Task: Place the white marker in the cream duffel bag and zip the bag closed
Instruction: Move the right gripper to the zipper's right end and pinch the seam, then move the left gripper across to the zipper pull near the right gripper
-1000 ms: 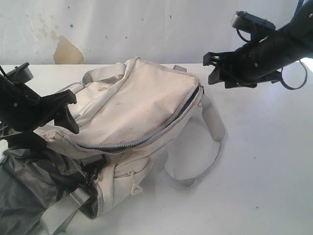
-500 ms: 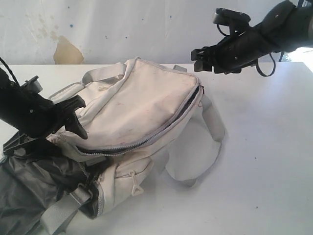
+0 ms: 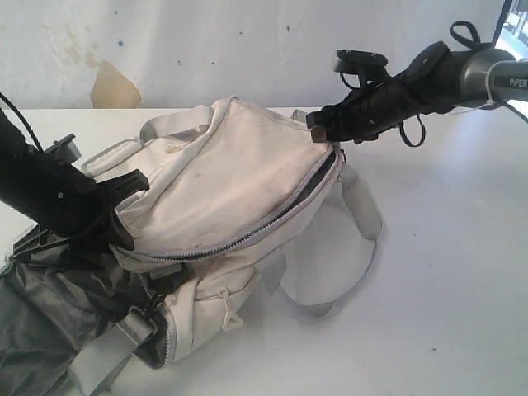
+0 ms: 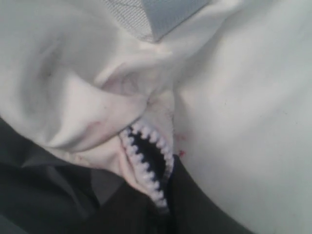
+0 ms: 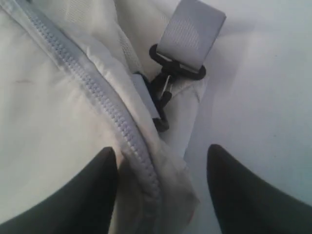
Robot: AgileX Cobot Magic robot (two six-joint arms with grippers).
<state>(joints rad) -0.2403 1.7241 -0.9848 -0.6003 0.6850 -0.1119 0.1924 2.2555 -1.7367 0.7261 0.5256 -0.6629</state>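
bag (image 3: pixel 239 177) on table (image 3: pixel 445 272); main zipper (image 3: pixel 247 235) gapes at its right end; marker: cannot tell where | left gripper (image 4: pixel 161 202) pinched on bag fabric at zipper's end; right gripper (image 5: pixel 161 151) wide, straddling far corner beside strap clip (image 5: pixel 168 83) | a second ago: left jaws gaped; right hung high, clear of bag

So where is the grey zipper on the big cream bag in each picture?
Exterior view: the grey zipper runs slantwise across the middle of the big cream fabric bag.
Left wrist view: zipper at lower middle, teeth parted over a dark gap.
Right wrist view: zipper closed, from upper left to bottom middle.
Shared landmark: the bag's cream fabric.
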